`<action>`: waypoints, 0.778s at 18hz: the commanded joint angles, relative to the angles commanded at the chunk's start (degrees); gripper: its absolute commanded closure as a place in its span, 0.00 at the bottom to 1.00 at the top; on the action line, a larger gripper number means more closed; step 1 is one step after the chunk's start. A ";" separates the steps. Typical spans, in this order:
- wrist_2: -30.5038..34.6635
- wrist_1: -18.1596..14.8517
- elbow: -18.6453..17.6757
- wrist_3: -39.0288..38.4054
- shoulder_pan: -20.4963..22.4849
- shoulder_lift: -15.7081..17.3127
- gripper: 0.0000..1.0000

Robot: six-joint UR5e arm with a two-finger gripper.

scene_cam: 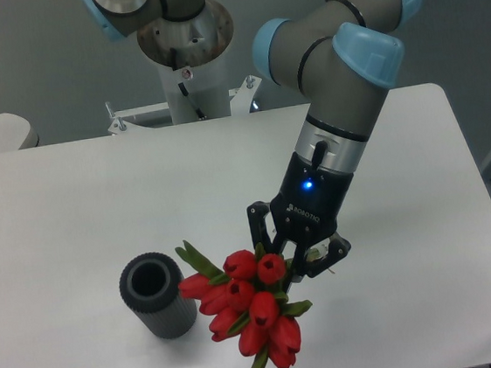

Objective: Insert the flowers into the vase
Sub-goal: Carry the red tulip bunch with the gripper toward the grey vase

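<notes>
Your pincer (290,257) grips the one bunch of flowers (250,311) by stems hidden behind the roughly ten red buds, held over the white bench (98,199) just right of the single upright vase (157,296).

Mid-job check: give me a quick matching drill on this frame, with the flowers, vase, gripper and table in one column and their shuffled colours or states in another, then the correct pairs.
Column 1:
1. flowers
2. vase
3. gripper
4. table

Column 2:
A. white, flat surface under everything
B. dark grey, ribbed, mouth empty
C. red buds with green leaves, held beside the vase and not yet in it
D. black fingers closed on the bunch, blue light on the wrist above

Pairs: 1-C, 2-B, 3-D, 4-A
</notes>
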 joint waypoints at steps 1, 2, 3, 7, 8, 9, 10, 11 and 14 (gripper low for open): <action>0.09 0.00 -0.09 0.09 0.00 -0.09 0.71; 0.09 0.17 -0.35 0.09 -0.09 0.00 0.71; 0.09 0.96 -0.44 0.00 -0.09 0.00 0.71; 0.00 1.58 -0.18 -2.71 -0.53 -0.18 0.71; 0.00 1.76 0.00 -3.42 -0.62 -0.18 0.71; 0.00 2.02 -0.09 -3.60 -0.62 -0.18 0.71; 0.00 2.02 -0.09 -3.52 -0.62 -0.18 0.71; 0.00 2.02 -0.09 -3.60 -0.70 -0.18 0.71; -1.13 2.20 -0.35 -6.93 -0.70 0.00 0.71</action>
